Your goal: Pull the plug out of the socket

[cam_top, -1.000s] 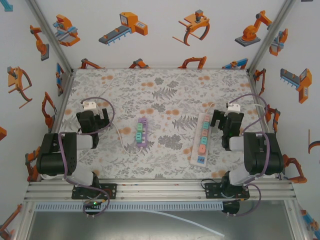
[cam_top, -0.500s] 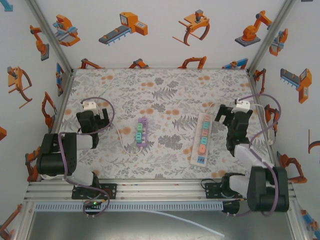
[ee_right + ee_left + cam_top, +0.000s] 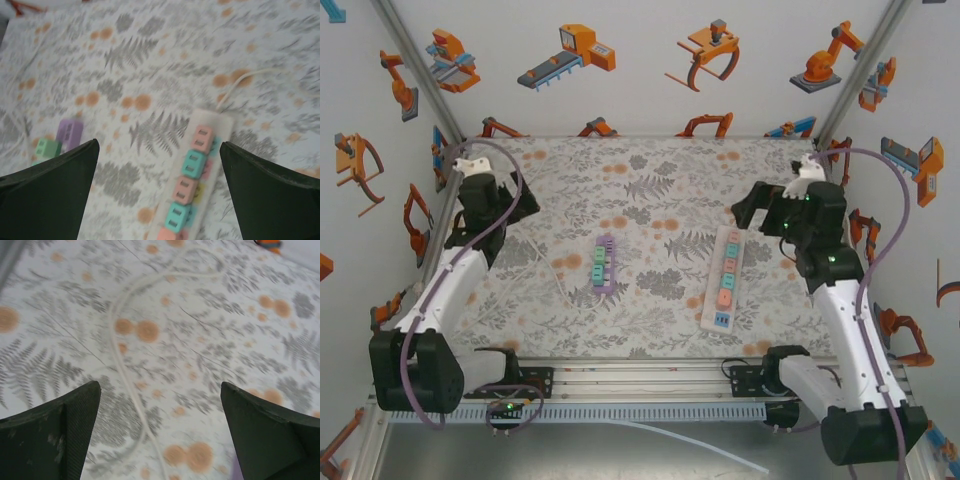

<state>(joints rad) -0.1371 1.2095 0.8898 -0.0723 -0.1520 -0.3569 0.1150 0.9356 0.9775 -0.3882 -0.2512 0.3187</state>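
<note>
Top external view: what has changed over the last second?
Both arms unfolded: the left gripper swung toward the far left corner, the right gripper farther out on the right, both open and empty. The purple power strip and the white power strip stayed in place.

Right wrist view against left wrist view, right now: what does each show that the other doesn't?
Right wrist, not left: the white strip with its row of pink and teal plugs, and off to its left the purple strip with a green plug.
Left wrist, not right: a close look at a long white cord curving over the mat.
Both: the floral mat, and each camera's own claw wide open and holding nothing, left claw and right claw.
</note>
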